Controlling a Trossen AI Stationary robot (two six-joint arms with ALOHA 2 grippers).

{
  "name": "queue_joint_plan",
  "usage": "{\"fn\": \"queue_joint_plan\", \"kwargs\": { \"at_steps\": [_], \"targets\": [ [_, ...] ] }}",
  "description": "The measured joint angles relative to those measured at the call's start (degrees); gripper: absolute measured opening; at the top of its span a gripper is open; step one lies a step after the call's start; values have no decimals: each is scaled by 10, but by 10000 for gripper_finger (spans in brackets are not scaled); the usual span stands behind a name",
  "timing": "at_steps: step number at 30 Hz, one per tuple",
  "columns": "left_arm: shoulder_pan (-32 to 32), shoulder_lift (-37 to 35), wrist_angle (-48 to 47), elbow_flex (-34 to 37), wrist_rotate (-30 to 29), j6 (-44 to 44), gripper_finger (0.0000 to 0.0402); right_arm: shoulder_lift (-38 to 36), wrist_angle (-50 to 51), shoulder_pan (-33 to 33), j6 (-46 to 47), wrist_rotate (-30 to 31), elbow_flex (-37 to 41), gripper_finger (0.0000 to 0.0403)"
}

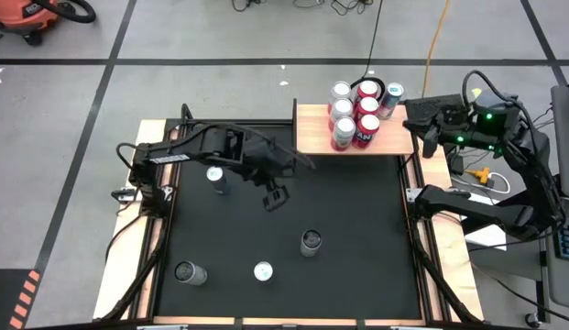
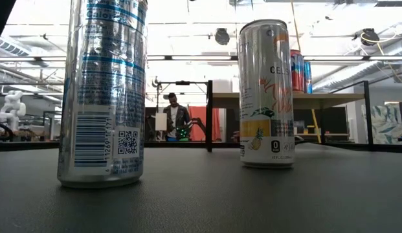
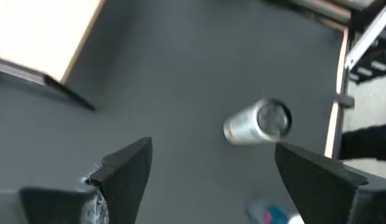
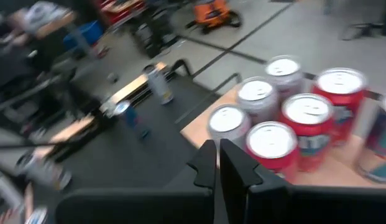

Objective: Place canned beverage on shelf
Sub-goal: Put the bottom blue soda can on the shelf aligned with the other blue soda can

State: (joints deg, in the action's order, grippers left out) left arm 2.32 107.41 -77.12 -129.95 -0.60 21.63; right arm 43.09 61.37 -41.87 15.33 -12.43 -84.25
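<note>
Three cans (image 1: 263, 271) are seen standing along the near part of the black mat (image 1: 357, 275), with a fourth can (image 1: 215, 178) farther back beside the left arm. The left gripper (image 1: 276, 196) is held over mid-mat, its fingers spread wide and nothing between them. At the far edge, the shelf (image 1: 311, 137) carries seven upright cans (image 1: 356, 114). The right gripper (image 1: 418, 124) is parked beside the shelf, fingers pressed together, empty
</note>
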Motion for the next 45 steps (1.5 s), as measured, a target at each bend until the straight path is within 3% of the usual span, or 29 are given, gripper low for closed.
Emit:
{"fn": "queue_joint_plan", "kwargs": {
  "at_steps": [7, 12, 19, 29, 35, 40, 45],
  "targets": [
    [35, -5, -76, 0, 4, 76, 342, 4, 3, 0, -29, -49, 0, 0],
    [60, -5, -114, 0, 8, 126, 342, 1, 14, 0, -30, -118, 0, 0],
    [91, -5, -118, 0, 125, 164, 323, -8, 20, 0, -46, -178, 0, 0],
    [120, -17, -129, 1, 111, 73, 277, -4, 19, 0, -22, -176, 0, 0],
    [137, -14, -129, 1, 107, -12, 266, -4, 19, 0, 12, -130, 0, 0],
    [146, -15, -129, 1, 31, -53, 265, -4, 19, 0, 46, -133, 0, 0],
    [148, -16, -89, 22, 10, -70, 265, -10, 19, 0, 91, -148, 0, 0]
  ]
}}
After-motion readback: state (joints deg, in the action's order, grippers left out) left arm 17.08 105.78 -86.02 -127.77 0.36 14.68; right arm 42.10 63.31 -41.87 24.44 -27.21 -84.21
